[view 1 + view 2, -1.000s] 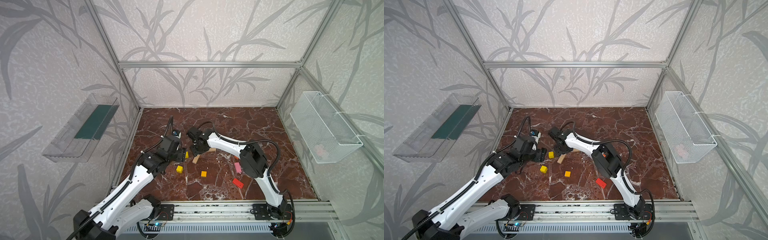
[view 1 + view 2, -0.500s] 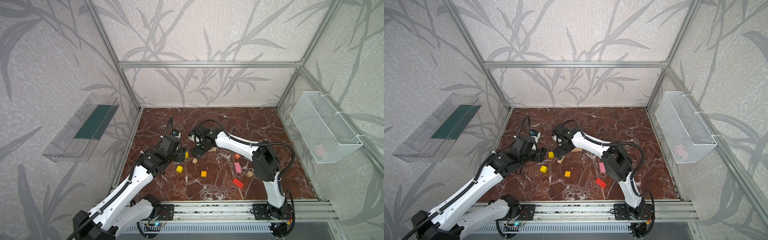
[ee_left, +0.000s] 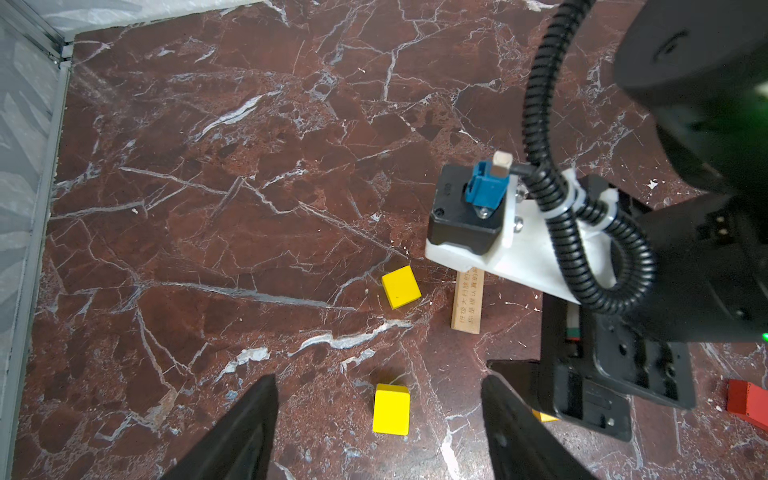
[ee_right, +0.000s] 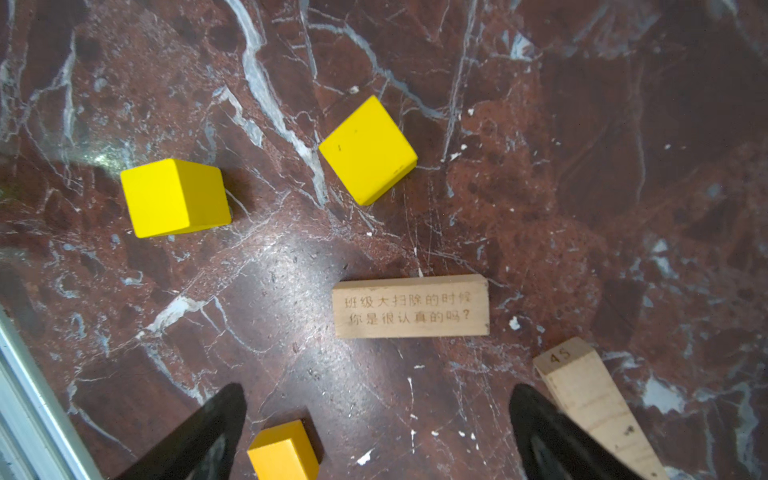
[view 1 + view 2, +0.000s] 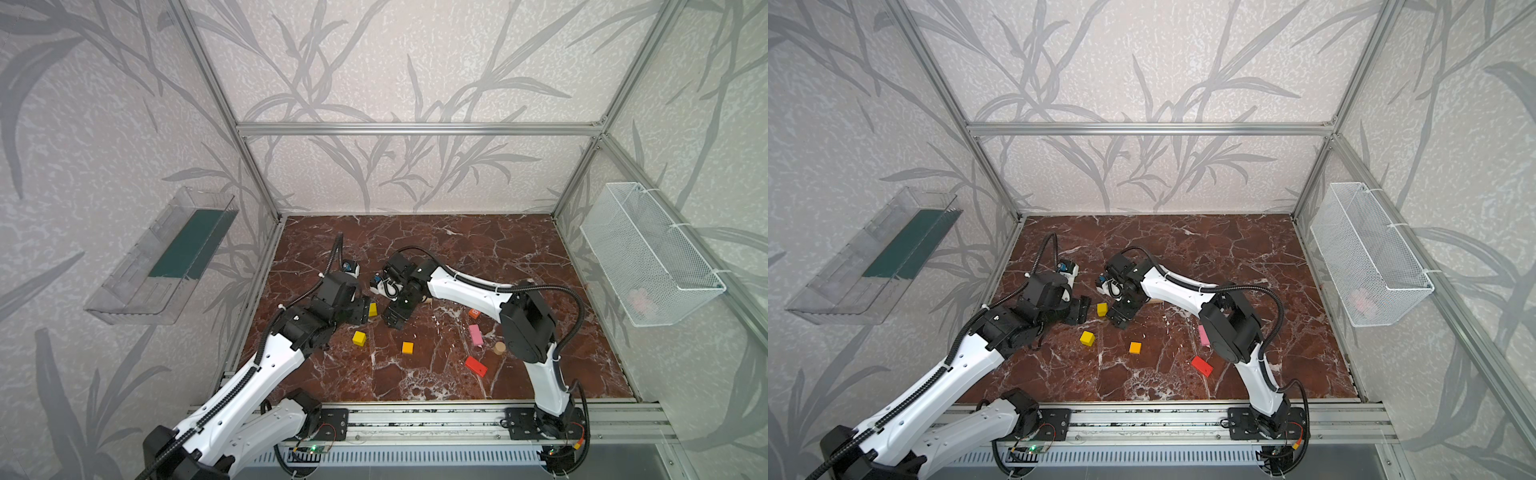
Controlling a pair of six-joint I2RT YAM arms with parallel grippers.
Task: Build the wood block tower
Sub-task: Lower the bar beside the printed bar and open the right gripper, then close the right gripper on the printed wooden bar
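Your wood blocks lie loose on the marble floor point(image 5: 457, 249), and nothing is stacked yet. The right wrist view shows two yellow cubes point(image 4: 368, 149) and a printed tan plank point(image 4: 410, 306) lying flat. A second plank point(image 4: 594, 399) is cut off by the frame edge. In both top views the right arm point(image 5: 465, 286) hides those planks almost wholly.

The pink brick point(image 5: 476, 335), red brick point(image 5: 476, 366), tan cylinder point(image 5: 499, 348) and orange cube point(image 5: 407, 348) lie apart. The orange-red cube point(image 5: 474, 313) sits just beside the arm and is hard to make out.

Your right gripper point(image 4: 378, 390) is spread wide and empty. Your left gripper point(image 3: 378, 382) is spread too, with one yellow cube showing between its fingers and touching neither.
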